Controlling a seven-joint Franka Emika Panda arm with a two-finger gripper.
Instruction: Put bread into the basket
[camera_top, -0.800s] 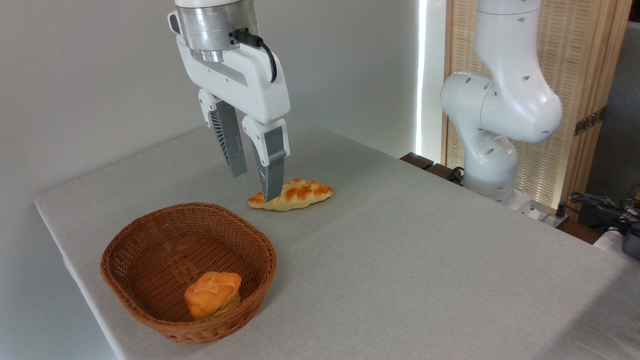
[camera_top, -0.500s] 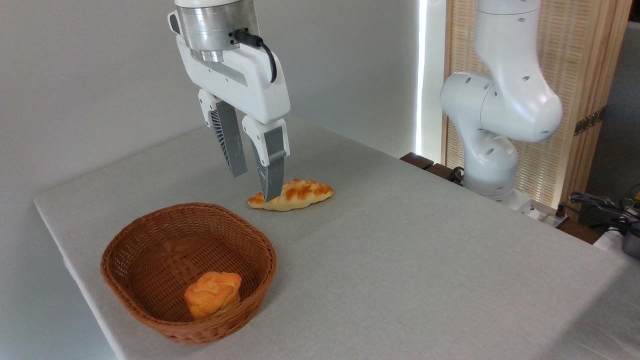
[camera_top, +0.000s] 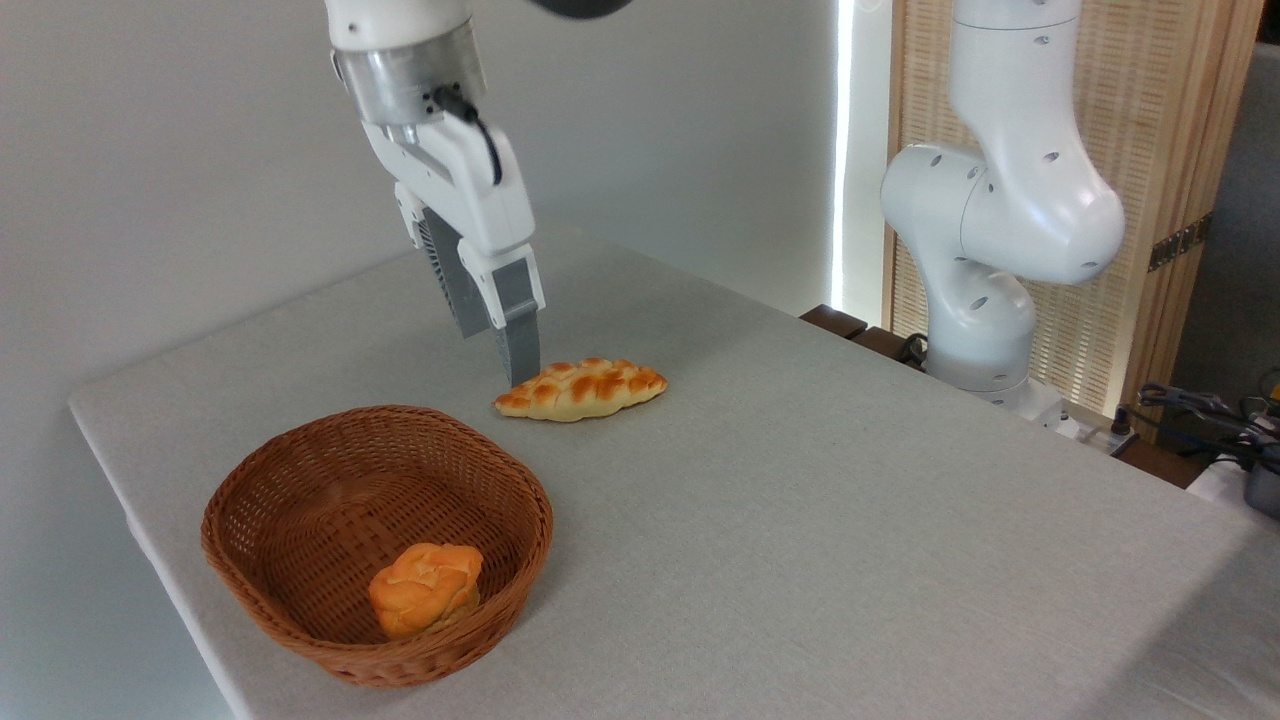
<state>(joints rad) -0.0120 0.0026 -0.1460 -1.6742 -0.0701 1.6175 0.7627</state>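
Observation:
The bread (camera_top: 582, 388), a braided pale-yellow loaf with toasted patches, lies on the grey table behind and to the right of the basket. The brown wicker basket (camera_top: 232, 497) stands near the table's front left edge. My gripper (camera_top: 495, 360) hangs high above the table, turned so that one finger sits behind the other. The near fingertip (camera_top: 520, 375) hovers well above the table, in view by the loaf's left tip. The jaws stand apart with nothing between them.
A small round orange bun (camera_top: 425, 588) lies inside the basket at its front. The arm's white base (camera_top: 985, 300) rises at the back right beside a slatted wooden screen (camera_top: 1150, 120). Cables and gear (camera_top: 1215, 415) sit at the far right edge.
The gripper has swung round and shifted left and back. Its near finger no longer covers the loaf's left part. The bread, basket and bun have not moved.

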